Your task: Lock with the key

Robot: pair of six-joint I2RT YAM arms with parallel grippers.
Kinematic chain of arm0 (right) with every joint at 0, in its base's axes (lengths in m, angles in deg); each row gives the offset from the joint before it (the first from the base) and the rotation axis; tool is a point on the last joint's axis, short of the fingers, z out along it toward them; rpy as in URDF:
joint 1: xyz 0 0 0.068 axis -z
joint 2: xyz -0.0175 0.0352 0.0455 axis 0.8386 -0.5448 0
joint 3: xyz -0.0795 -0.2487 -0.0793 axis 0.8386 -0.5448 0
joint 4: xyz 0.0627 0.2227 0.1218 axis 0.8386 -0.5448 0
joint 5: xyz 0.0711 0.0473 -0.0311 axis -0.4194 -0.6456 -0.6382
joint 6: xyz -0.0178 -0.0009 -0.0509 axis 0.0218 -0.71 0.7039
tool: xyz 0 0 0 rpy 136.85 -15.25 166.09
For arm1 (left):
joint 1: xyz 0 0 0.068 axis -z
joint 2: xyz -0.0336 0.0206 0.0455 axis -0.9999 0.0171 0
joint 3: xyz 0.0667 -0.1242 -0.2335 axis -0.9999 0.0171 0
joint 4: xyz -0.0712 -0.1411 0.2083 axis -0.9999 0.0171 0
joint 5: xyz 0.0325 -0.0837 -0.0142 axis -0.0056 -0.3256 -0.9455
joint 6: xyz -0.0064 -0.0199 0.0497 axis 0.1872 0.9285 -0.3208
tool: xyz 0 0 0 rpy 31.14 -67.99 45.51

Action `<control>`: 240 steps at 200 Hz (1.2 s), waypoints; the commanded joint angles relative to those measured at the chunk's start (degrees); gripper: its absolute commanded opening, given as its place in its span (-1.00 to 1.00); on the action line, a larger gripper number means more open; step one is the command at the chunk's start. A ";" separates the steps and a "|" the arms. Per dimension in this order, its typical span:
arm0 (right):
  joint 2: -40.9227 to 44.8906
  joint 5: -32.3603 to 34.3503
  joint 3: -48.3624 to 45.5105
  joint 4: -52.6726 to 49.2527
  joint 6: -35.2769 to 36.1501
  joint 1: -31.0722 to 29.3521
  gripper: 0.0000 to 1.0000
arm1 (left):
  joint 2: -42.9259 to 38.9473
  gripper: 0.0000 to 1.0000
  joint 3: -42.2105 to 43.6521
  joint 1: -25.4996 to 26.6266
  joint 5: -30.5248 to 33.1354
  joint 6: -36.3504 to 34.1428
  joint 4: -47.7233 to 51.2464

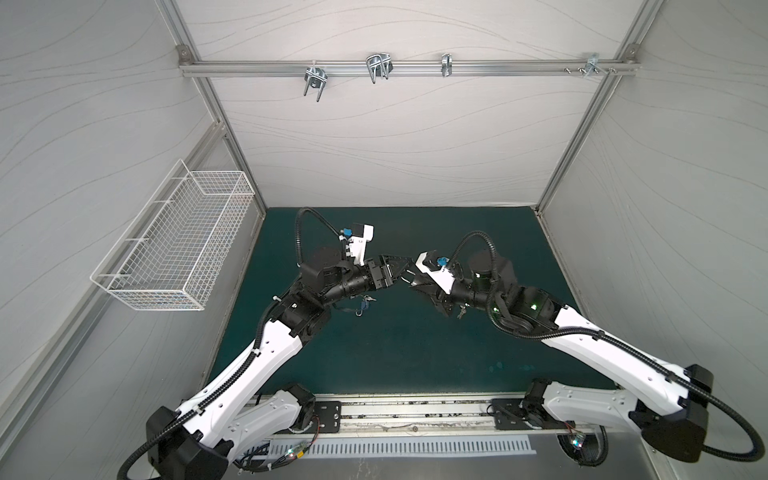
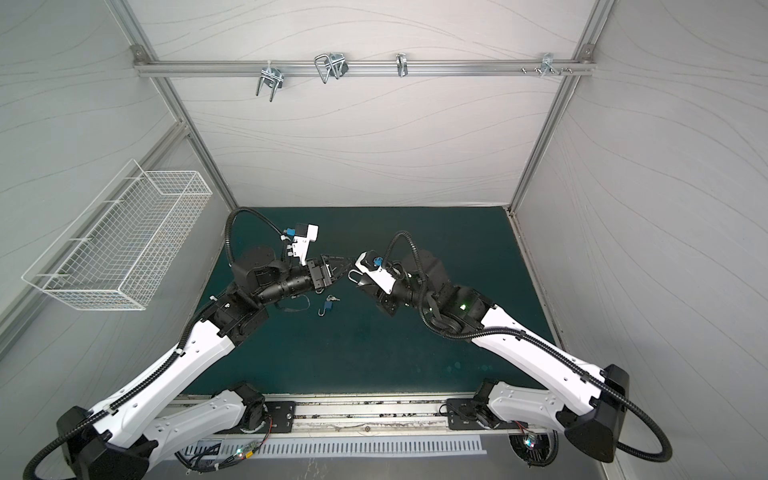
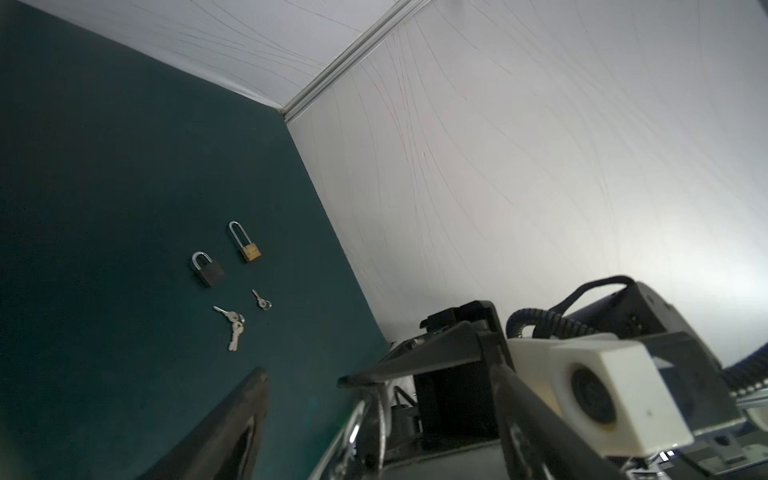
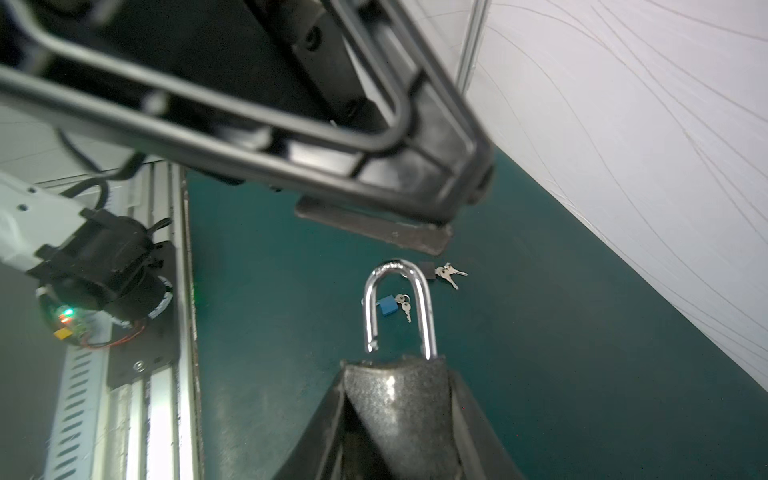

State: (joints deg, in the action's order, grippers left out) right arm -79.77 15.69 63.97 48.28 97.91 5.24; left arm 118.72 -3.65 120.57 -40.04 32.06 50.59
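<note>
My right gripper (image 4: 397, 370) is shut on the dark body of a padlock (image 4: 399, 399). Its silver shackle (image 4: 399, 307) stands out past the fingertips with one leg free of the body. In both top views the two grippers meet above the middle of the green mat (image 2: 415, 353). My left gripper (image 3: 378, 374) is open, near the shackle (image 2: 353, 276) and apart from it. Whether a key sits in the held padlock is hidden.
On the mat lie a blue padlock (image 2: 327, 308) with keys (image 2: 332, 298), a dark padlock (image 3: 208, 269), a brass padlock (image 3: 248, 248) and loose keys (image 3: 232, 326). A white wire basket (image 1: 178, 241) hangs on the left wall. Hooks (image 1: 378, 66) hang on the back rail.
</note>
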 commanded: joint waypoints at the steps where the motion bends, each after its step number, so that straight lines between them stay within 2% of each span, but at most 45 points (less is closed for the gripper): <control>1: 2.65 -8.33 0.99 -2.93 2.89 4.03 -1.00 | -0.96 0.42 -2.45 0.13 -2.76 -4.39 2.83; 27: 2.73 -13.82 2.98 -7.76 5.95 6.54 -1.00 | -0.81 0.43 -4.33 0.11 -6.63 -8.38 5.70; 59: 1.49 -15.08 5.40 -11.88 9.21 6.69 -1.00 | 0.95 0.42 -7.09 0.17 -11.66 -10.78 6.06; 90: 1.49 -16.23 6.19 -11.36 9.10 6.74 -1.00 | 3.23 0.07 -8.37 0.19 -13.68 -11.60 6.80; 156: 1.53 -15.05 5.89 -10.01 7.48 6.75 -1.00 | 4.27 -0.43 -7.86 0.42 -14.13 -10.86 5.71; 240: 1.13 -13.65 5.89 -9.35 7.23 6.57 -1.00 | 3.96 -0.60 -6.08 1.79 -13.77 -10.23 4.99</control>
State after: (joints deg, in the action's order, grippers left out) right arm -78.53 2.01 68.91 37.50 104.67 11.71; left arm 123.11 -9.77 121.75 -52.95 22.07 57.83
